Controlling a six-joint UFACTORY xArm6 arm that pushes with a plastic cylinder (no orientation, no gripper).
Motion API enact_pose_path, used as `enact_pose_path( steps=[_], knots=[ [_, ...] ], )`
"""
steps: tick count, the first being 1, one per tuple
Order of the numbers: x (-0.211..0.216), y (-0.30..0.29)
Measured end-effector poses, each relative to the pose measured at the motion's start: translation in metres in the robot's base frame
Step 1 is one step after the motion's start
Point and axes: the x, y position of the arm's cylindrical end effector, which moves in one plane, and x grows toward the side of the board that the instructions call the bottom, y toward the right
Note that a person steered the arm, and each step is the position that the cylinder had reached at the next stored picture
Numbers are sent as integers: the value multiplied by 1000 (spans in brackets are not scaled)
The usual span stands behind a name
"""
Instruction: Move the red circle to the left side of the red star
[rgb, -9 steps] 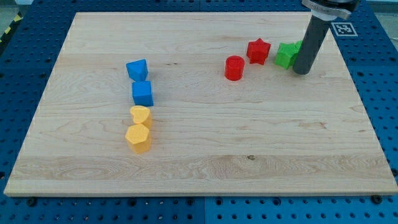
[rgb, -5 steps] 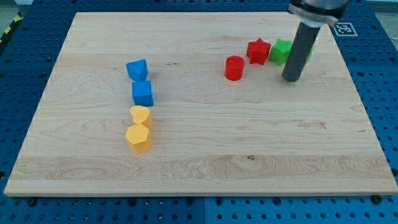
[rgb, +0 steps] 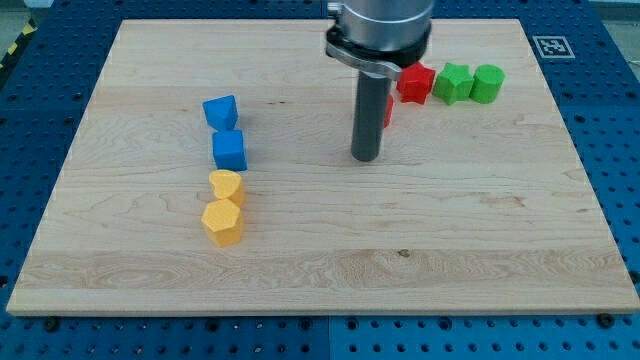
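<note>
Upper middle of frame: small red circle block (rgb: 388, 110) mostly hidden behind dark rod, already just left of red star block (rgb: 416, 82). Bare tip (rgb: 366, 157) below-left, holding nothing. Looks basically done, maybe nudge closer.

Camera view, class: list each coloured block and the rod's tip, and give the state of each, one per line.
Red circle block: mostly hidden behind the rod.
Red star block: flat, partly hidden by the arm's end.
Green star block: beside the green cylinder block.
Blue blocks: close together.
Yellow blocks: touching.
My tip: below the red circle block.
</note>
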Motion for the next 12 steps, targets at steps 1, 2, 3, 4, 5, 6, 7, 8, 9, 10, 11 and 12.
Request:
enact_pose_path(
  steps=[1,2,3,4,5,6,7,8,9,10,11,12],
  knots=[
    [-1,0],
    [-20,0],
    [-50,8],
    [-50,8],
    [-33,19],
    [-28,22],
    [-28,43],
    [-29,53],
    [-29,51],
    [-29,39],
    [-29,39],
    [-34,38]
  ],
)
